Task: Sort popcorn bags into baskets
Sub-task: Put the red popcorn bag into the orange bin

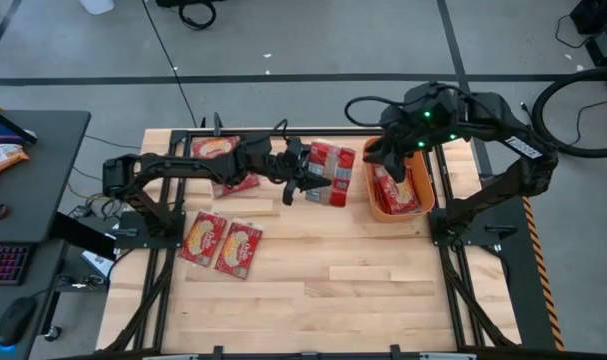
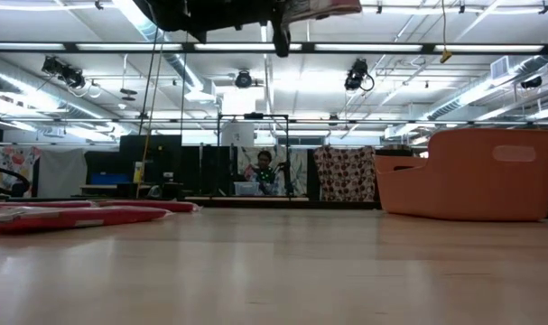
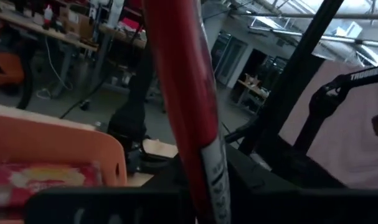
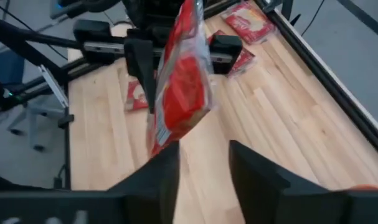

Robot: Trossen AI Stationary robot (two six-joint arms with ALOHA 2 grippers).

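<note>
**Red packet in mid-air, a handover that could slip**

Red foil is clamped edge-on in the left gripper [image 1: 301, 181], whose fingers are closed on one popcorn bag [image 4: 181, 81] held clear above the table [image 1: 383, 290], between the far-edge pile and the orange basket [image 1: 400, 212]. The right gripper [image 4: 204, 155] hangs over the basket near the table's far right corner, its fingers parted and empty, pointed at the hanging bag.

The main risk, as I judge it, is the grip itself: the bag is pinched near one edge and droops, so it may twist or slide out and drop short of the basket onto bare wood. If the right gripper closes on it, slick film could crumple or slip away. The two grippers are also close together, so a misjudged reach could knock them together.

Further out, the basket already holds at least one packet [image 3: 39, 177], and its tall wall [image 2: 463, 176] stands in the way of a low sideways pass. A cluster of packets [image 1: 328, 160] lies toward the far left corner under the left arm, and two [image 1: 223, 243] rest near the left edge.
</note>
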